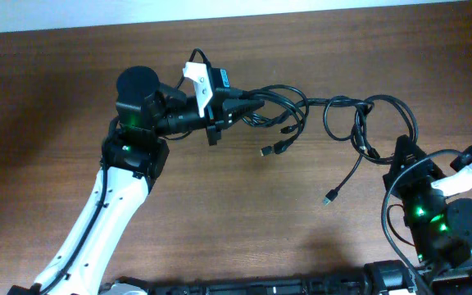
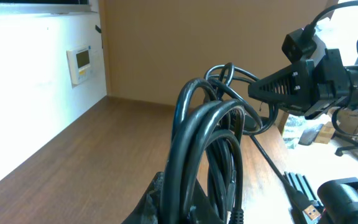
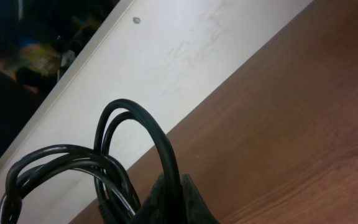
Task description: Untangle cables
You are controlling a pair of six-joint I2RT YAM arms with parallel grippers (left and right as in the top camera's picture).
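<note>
Brown wood-grain table (image 1: 56,82) beside a white wall (image 2: 23,112), left gripper (image 1: 252,105) and right gripper (image 1: 401,150) each tight on the black cables (image 2: 185,143)

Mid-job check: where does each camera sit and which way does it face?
Overhead: fixed above the table, looking down; left pincer and right pincer both shut on the cables.
Left wrist: on the left arm, facing across the table; own fingers at bottom.
Right wrist: on the right arm, tilted toward the wall; own fingers at bottom.
Shared: the right pincer, overhead and left wrist.
</note>
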